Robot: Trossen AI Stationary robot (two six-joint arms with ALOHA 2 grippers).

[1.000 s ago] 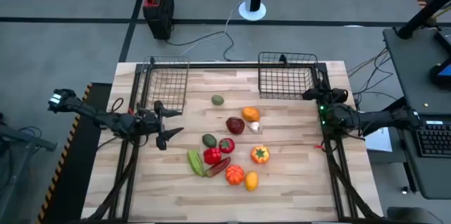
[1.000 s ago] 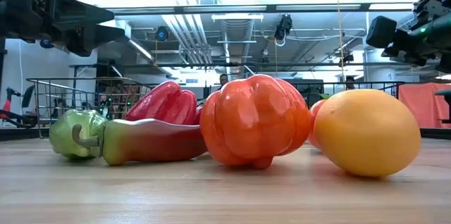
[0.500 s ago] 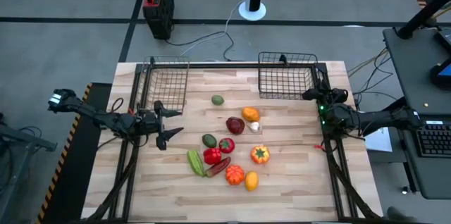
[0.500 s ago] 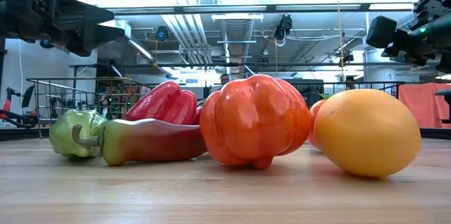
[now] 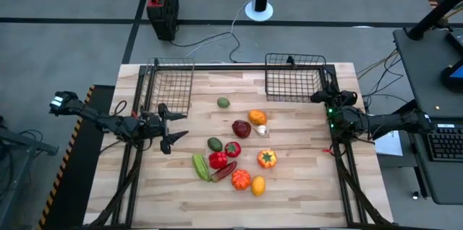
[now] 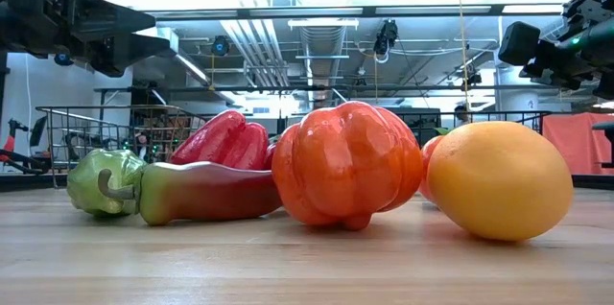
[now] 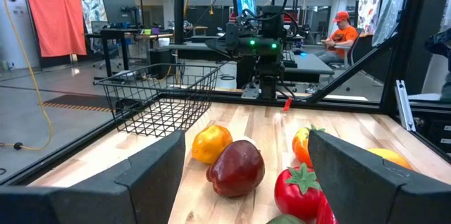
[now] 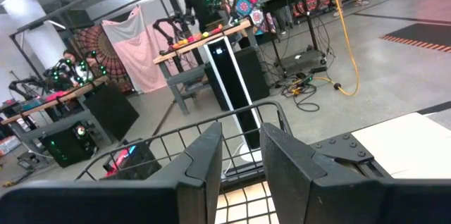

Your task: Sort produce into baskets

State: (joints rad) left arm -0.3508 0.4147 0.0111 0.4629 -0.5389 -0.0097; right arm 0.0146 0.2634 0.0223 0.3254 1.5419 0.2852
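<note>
The produce lies loose on the middle of the wooden table: a green piece (image 5: 223,103), an orange one (image 5: 257,117), a maroon one (image 5: 241,129), a red pepper (image 5: 218,160), an orange pepper (image 5: 241,179) and a lemon (image 5: 258,185), among others. Two black wire baskets stand at the far edge, one left (image 5: 168,84) and one right (image 5: 293,78). My left gripper (image 5: 177,125) hovers open at the table's left side, pointing level at the produce (image 7: 236,170). My right gripper (image 5: 315,98) hangs at the right edge beside the right basket (image 8: 211,146), its fingers a narrow gap apart with nothing between them.
The black frame rails run along the table's left and right edges. A black box with a red top (image 5: 162,6) and a white post base (image 5: 259,9) stand on the floor beyond the far edge. People (image 7: 343,30) are in the room behind.
</note>
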